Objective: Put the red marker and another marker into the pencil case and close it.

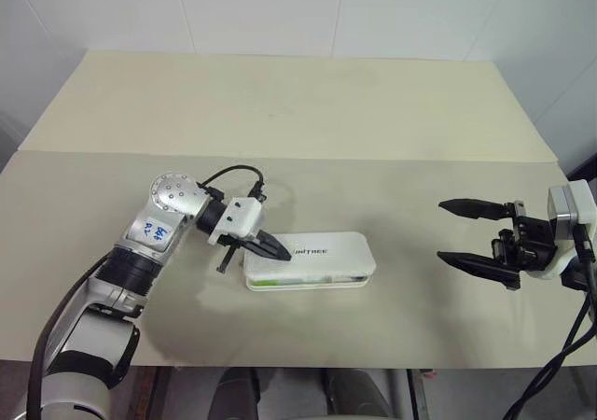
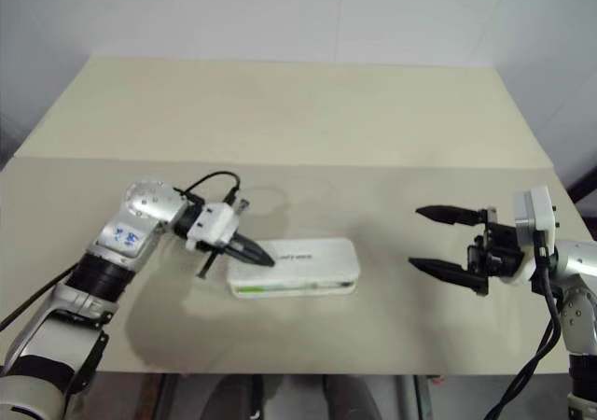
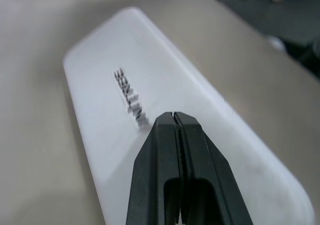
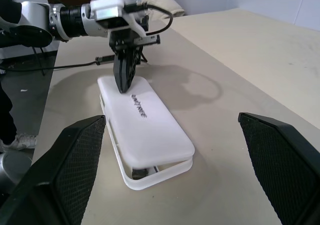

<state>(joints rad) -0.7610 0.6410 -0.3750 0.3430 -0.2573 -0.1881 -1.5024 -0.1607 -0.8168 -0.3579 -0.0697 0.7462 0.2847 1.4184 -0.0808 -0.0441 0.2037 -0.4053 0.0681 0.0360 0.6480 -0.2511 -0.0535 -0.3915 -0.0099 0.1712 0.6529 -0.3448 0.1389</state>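
left eye view: pencil case [image 1: 312,259] sits center frame, lid down but not snapped, green peeking inside. left gripper [image 1: 276,249] pinched shut, pressing the lid. right gripper [image 1: 478,236] spread wide, empty. just latching left i think.

The pencil case [image 1: 317,259] looks like smooth white plastic with a slight sheen; the table [image 1: 280,112] under it is matt beige.

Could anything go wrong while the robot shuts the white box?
Maybe. The case lid is not fully down; a gap shows at one end. The shut left gripper presses near the other end, so the case could tip or slide on the table. The open right gripper is far away and can't steady it.
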